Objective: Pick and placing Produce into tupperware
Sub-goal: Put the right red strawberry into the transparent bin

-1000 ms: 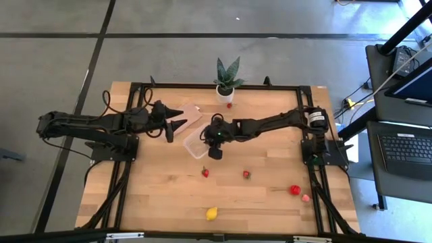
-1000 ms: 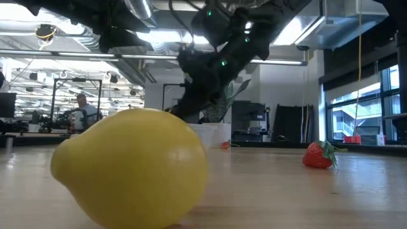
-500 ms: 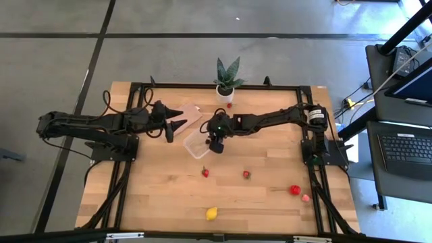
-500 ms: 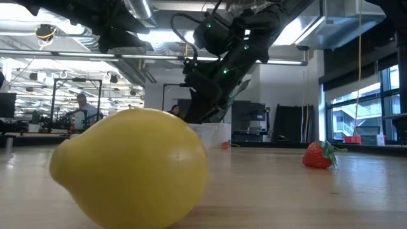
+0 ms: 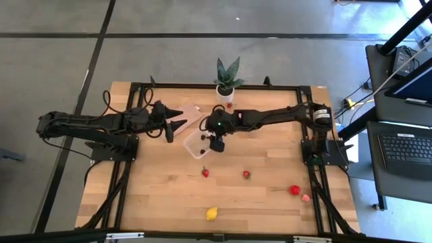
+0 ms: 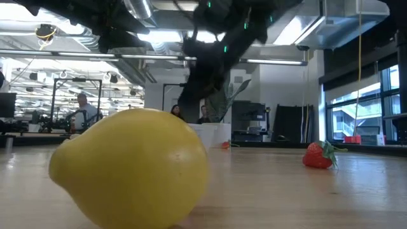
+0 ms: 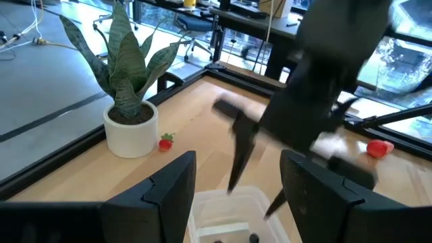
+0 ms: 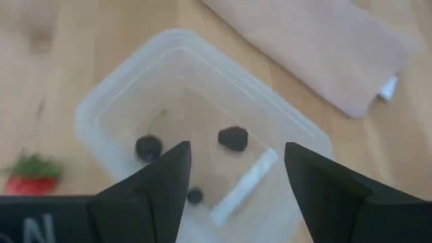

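The clear tupperware (image 5: 196, 144) sits on the table near its middle, with three dark berries (image 8: 233, 138) lying on its floor. My right gripper (image 5: 216, 142) hangs open just above the tupperware (image 8: 202, 121), its fingers spread over the inside. My left gripper (image 5: 177, 120) waits open to the tupperware's left, pointing at it (image 7: 229, 212). Loose on the table lie two strawberries (image 5: 205, 172) (image 5: 246, 175), a red round piece (image 5: 295, 190), a pink piece (image 5: 306, 198) and the lemon (image 5: 212, 213), which fills the low view (image 6: 130, 168).
A flat tan piece (image 5: 191, 113) lies just beyond the tupperware. The potted green plant (image 5: 225, 84) stands at the far edge with a small red piece (image 5: 229, 105) beside it. Bare wood lies between the tupperware and the near produce.
My right gripper has moved from the tupperware's near right corner a little toward the far edge and upward, now standing over the container's inside. The left arm has kept still.
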### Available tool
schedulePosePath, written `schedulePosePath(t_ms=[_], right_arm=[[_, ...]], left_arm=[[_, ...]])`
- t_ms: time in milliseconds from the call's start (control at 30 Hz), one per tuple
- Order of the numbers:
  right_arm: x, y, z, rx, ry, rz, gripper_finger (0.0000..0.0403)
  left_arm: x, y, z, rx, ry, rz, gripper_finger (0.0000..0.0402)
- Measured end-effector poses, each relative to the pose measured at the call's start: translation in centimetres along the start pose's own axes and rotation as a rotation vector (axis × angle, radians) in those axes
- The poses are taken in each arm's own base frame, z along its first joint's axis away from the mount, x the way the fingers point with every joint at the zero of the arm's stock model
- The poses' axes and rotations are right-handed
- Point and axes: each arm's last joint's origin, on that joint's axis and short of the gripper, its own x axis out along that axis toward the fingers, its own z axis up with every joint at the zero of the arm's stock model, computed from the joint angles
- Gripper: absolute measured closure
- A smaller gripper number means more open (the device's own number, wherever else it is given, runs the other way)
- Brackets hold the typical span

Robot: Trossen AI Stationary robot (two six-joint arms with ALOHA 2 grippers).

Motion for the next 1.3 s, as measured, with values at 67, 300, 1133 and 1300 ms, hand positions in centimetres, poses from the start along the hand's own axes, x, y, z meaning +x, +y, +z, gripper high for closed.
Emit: schedulePosePath(t_ms=[67, 300, 1133, 1300], right_arm=[[-2.0, 0.0, 0.7, -0.054, 0.058, 0.003, 0.0161], [-9.9, 1.0, 1.1, -0.121, 0.176, 0.053, 0.0161], [-10.8, 11.2, -11.7, 0.253, 0.135, 0.043, 0.0165], [-9.0, 12.8, -12.9, 0.244, 0.181, 0.000, 0.0166]], left_arm=[[0.0, 0.0, 0.0, 0.000, 0.001, 0.001, 0.0195], [0.0, 0.0, 0.0, -0.001, 0.002, 0.008, 0.0195], [0.0, 0.2, -0.5, -0.017, 0.048, 0.024, 0.0195], [0.0, 0.3, -0.9, 0.007, 0.091, 0.033, 0.0195]])
